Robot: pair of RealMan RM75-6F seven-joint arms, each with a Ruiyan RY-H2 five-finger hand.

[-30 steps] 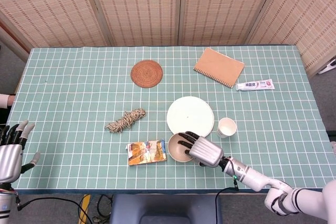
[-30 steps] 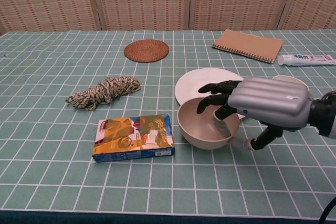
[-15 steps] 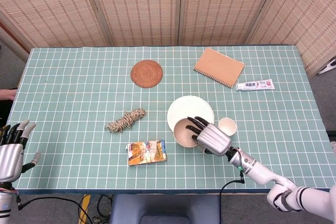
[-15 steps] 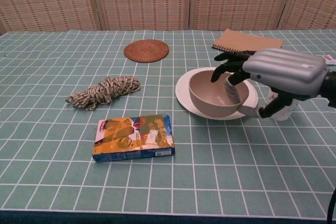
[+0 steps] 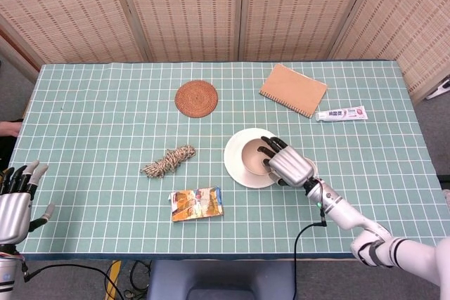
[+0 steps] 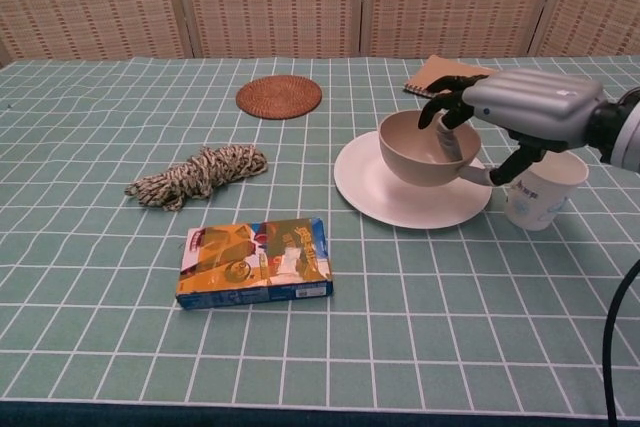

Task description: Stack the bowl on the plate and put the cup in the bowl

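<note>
Above the plate (image 6: pixel 400 197), the bowl (image 6: pixel 420 152) in the right hand's (image 6: pixel 525 107) grip, fingers over its rim.

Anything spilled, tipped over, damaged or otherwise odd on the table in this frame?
Nothing stands out. The right robot hand holds the bowl over the plate, the cup stands upright beside the plate, and the rope bundle, packet, coaster, notebook and tube lie flat and intact.

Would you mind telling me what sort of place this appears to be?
Probably a robot test room: a table with a green checked cloth, woven folding screens behind it, and assorted props such as a notebook and rope bundle.
</note>
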